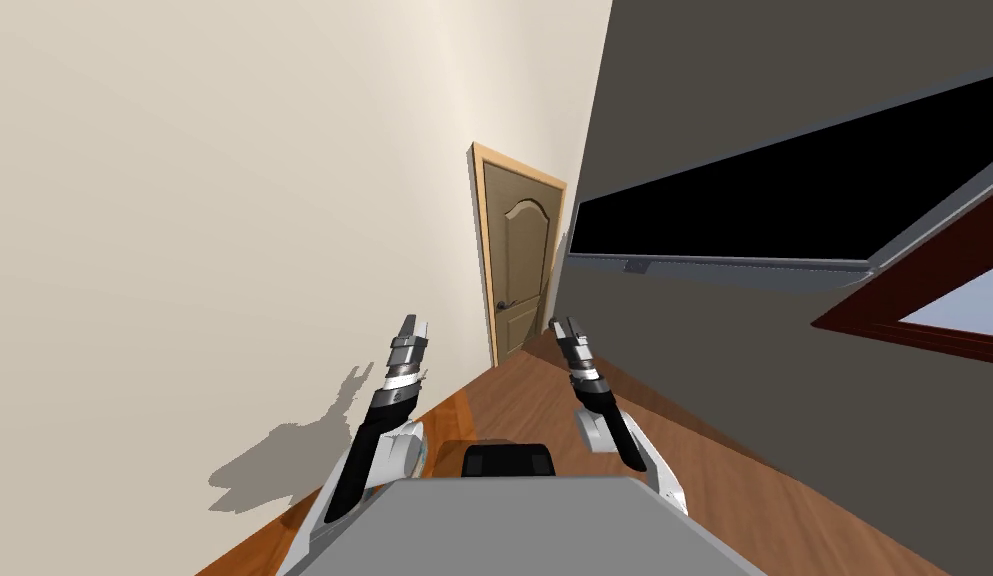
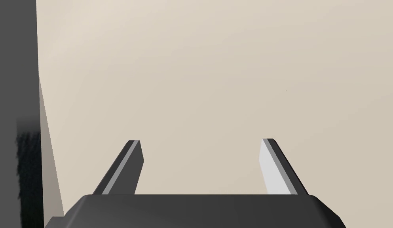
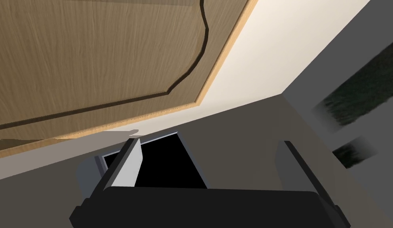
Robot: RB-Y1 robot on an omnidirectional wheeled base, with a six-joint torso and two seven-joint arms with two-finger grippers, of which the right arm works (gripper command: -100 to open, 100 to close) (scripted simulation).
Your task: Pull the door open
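Standing at the far end of a brown wood-plank floor (image 1: 544, 400): one brown wooden door with an arched upper panel (image 1: 519, 262), shut in a light wood frame, with a small dark handle (image 1: 503, 304) at its left edge. Both arms are raised well short of it, touching nothing. Left gripper (image 2: 201, 144): fingers spread wide, empty, facing the plain cream wall (image 1: 234, 200). Right gripper (image 3: 210, 142): fingers wide apart, empty, aimed toward the door's panel and frame edge. On the dark grey wall (image 1: 704, 90) to the right: a black flat screen (image 1: 764, 215) and a dark red window frame (image 1: 914, 325).
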